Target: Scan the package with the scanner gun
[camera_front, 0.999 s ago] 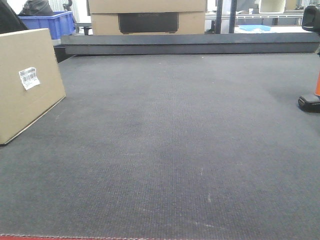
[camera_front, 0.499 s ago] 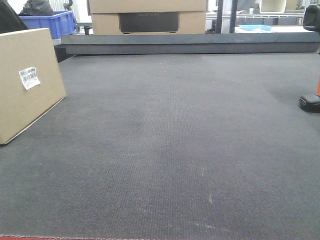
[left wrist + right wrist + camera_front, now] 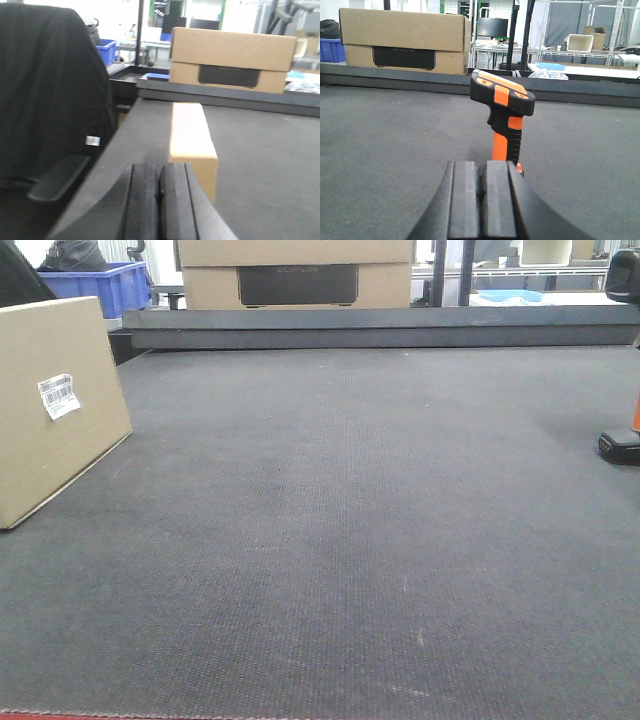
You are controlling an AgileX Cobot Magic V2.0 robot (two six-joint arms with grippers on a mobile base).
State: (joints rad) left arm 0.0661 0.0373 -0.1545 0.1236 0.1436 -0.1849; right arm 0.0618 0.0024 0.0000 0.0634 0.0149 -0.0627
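The package, a tan cardboard box with a white barcode sticker, stands at the mat's left edge. In the left wrist view it is just ahead and slightly right of my left gripper, which is shut with nothing in it. The scanner gun stands upright on its foot, black head with orange parts on top, directly in front of my right gripper, also shut on nothing. The front view cuts the scanner gun off at the right edge. Neither gripper shows there.
A dark grey mat covers the table, with a raised black ledge along its far side. Behind it sits a wider cardboard box with a dark panel. A blue bin is far left. A black chair stands left of the table.
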